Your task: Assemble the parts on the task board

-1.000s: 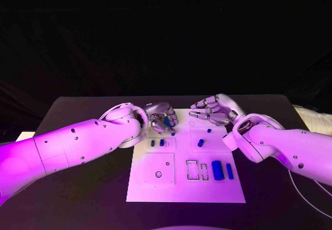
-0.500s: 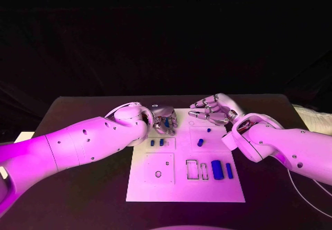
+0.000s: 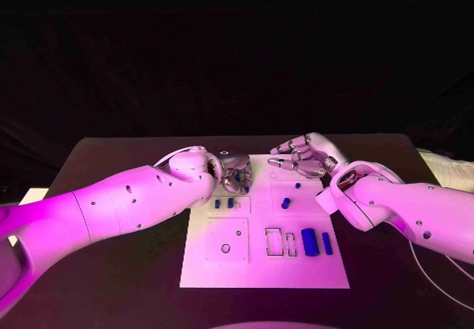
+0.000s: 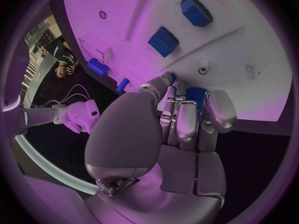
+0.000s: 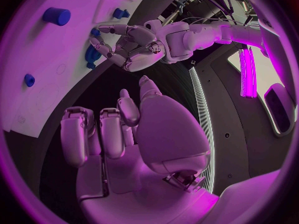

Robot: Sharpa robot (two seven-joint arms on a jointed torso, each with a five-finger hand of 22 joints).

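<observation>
On the black table (image 3: pixel 118 154), the left hand (image 3: pixel 233 175) has drawn in over the task board (image 3: pixel 265 271), fingers closed round a blue part (image 4: pixel 197 93), likely for seating, while the right hand (image 3: pixel 304 158) still hovers empty, fingers loosely curled

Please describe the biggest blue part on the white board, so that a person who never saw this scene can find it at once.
Start at the white rectangular task board in the middle of the black table. On its right side, towards the robot, lie two long blue bar-shaped parts. The wanted long thick blue bar is the left one, wider than its thin blue neighbour.
</observation>
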